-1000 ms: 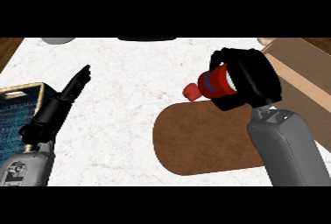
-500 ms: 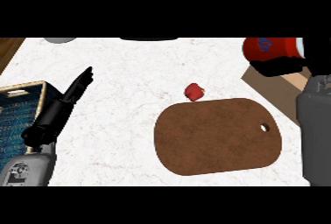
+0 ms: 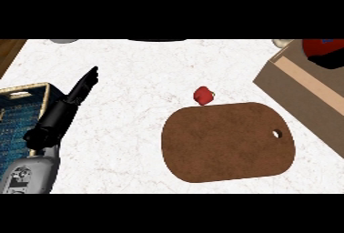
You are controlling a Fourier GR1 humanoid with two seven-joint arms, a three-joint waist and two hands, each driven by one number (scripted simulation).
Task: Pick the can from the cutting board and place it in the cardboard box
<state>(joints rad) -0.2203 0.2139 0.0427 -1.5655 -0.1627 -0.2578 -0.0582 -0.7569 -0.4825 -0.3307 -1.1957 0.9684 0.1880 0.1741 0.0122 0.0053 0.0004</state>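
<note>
The can (image 3: 324, 51) and cardboard box (image 3: 306, 86) are cut off at the right edge.

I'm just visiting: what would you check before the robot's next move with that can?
1. Cutting board free of the can: ok.
2. Can above the cardboard box: ok, at the view's right edge.
3. Right hand's hold on the can: cannot tell, most of the hand is out of view.
4. Left hand out of the way: ok, open beside the blue basket.
5. Small red object clear of the box: ok.
</note>
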